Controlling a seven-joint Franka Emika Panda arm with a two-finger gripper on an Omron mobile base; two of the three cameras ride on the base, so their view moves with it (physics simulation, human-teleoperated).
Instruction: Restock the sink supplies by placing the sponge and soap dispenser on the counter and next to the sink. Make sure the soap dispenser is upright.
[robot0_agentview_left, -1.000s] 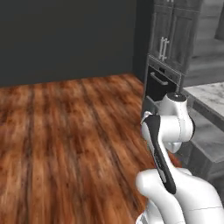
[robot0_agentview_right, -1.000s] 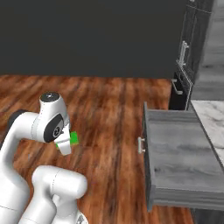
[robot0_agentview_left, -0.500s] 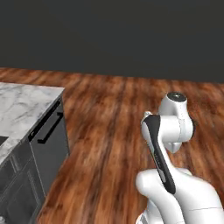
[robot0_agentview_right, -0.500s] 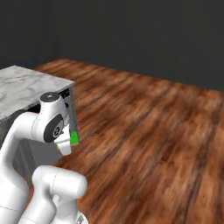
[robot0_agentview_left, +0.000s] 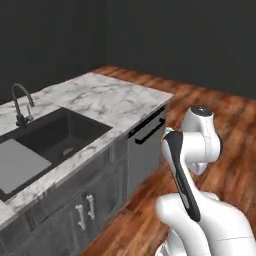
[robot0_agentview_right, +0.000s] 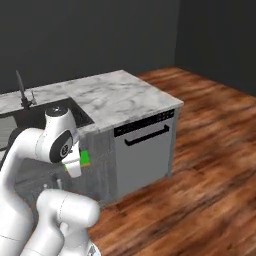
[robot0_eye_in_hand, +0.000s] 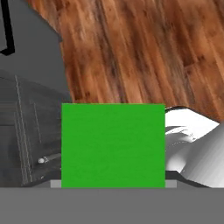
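Observation:
My gripper (robot0_agentview_right: 79, 163) is shut on the sponge (robot0_agentview_right: 85, 159), a green block held low in front of the arm, above the wooden floor and beside the cabinet fronts. The hand view has the sponge (robot0_eye_in_hand: 113, 144) as a big green square between the fingers. The counter (robot0_agentview_left: 116, 97) is white marble with grey veins, ahead and to the left. The black sink (robot0_agentview_left: 60, 132) is set into it, with a dark curved faucet (robot0_agentview_left: 20, 102) behind it. From the right base view the counter (robot0_agentview_right: 120, 97) and the sink (robot0_agentview_right: 30, 116) lie beyond the arm. The soap dispenser is out of view.
A dishwasher front with a dark handle (robot0_agentview_right: 146, 150) fills the counter's end, also seen as the dishwasher (robot0_agentview_left: 146, 150). Grey cabinet doors (robot0_agentview_left: 82, 210) run below the sink. A flat grey board (robot0_agentview_left: 17, 165) lies at the sink's left. Wooden floor (robot0_agentview_right: 210, 150) stretches to the right.
The whole picture has swung round with the base: the floor and cabinets of before gave way to the counter, sink and dishwasher. The sponge stays in my gripper.

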